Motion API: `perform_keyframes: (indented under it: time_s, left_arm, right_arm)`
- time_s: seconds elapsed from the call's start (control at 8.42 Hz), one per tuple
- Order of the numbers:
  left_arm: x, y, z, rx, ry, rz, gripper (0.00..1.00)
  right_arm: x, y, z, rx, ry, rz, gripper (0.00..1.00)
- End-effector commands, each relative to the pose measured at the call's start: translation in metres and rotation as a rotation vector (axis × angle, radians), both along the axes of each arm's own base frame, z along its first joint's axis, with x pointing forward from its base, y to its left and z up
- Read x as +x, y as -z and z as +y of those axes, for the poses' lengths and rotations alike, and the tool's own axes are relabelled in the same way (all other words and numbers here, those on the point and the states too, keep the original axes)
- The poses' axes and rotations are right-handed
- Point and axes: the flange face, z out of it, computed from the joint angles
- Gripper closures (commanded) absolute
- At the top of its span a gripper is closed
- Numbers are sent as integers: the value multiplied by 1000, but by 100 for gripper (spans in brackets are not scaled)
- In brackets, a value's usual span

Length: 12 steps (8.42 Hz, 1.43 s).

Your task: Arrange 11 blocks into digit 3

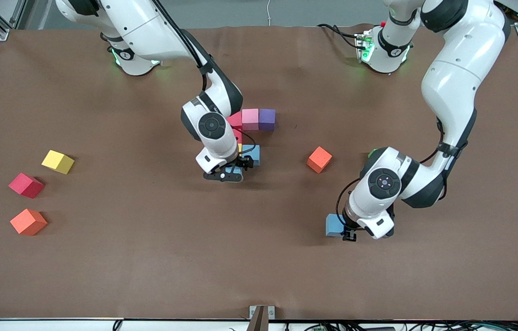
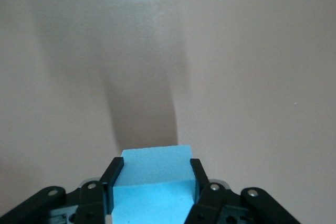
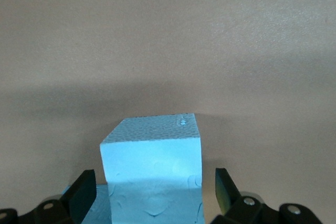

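Three loose blocks lie at about nine o'clock on the tabletop, toward the right arm's end: a yellow block, a red block nearer the front camera, and an orange block nearer again.

Near the middle stands the start of the digit 3. Its top bar looks done, with a second red block, a pink block and a purple block touching in a row. At six o'clock of that bar, more red and a sliver of yellow show, mostly hidden by the right arm, with a blue block beside them.

The right hand is down at the figure's six o'clock edge. Its fingers stand wide, clear of both sides of another blue cube, so it grips nothing. That cube sits just beside more blue.

At three o'clock of the figure, well apart, lies a second orange block. A bit of green block peeks out past the left arm.

At about five o'clock, the left hand is clamped on a third blue block. It is lifted.

My judgement is that the task is over halfway. One bar is finished and a second is under way. The held cube and the loose blocks have yet to be placed.
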Motion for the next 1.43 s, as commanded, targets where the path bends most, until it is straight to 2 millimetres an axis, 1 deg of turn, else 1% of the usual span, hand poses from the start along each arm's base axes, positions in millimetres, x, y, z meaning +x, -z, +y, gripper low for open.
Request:
perform_keyframes:
  time_s: [0.0, 0.12, 0.24, 0.36, 0.48, 0.59, 0.71, 0.83, 0.95, 1.07, 1.19, 1.31]
  left_arm:
    - [-38, -26, -27, 52, -81, 41, 64]
    - [-61, -33, -47, 52, -106, 49, 64]
    - [-84, -33, -66, 54, -138, 58, 64]
    - [-115, -22, -93, 71, -162, 73, 64]
    - [-141, -8, -116, 85, -179, 91, 64]
    - [-170, 8, -135, 99, -171, 108, 64]
    - [-198, 20, -151, 104, -150, 118, 64]
    - [-222, 24, -165, 78, -136, 95, 64]
    - [-239, 29, -168, 58, -118, 49, 64]
    - [-252, 34, -171, 23, -94, 31, 64]
    - [-258, 36, -174, -7, -66, 13, 64]
    - [-260, 38, -178, -34, -46, -5, 65]
  right_arm:
    - [12, -45, -14, -6, 43, -12, 0]
    - [35, -79, -46, 6, 105, -20, 0]
    - [54, -105, -81, 10, 153, -20, 0]
    - [73, -127, -127, 5, 217, -13, 0]
    - [93, -141, -186, -5, 258, 8, 0]
    - [110, -146, -252, -10, 321, 29, 0]
    - [122, -144, -310, -13, 342, 35, 0]
    - [129, -140, -382, -9, 286, 30, 0]
    - [129, -138, -455, -4, 270, 25, 0]
    - [124, -137, -502, -5, 315, 27, 0]
    - [108, -119, -544, -9, 377, 47, 0]
    - [85, -88, -571, -41, 351, 40, 0]
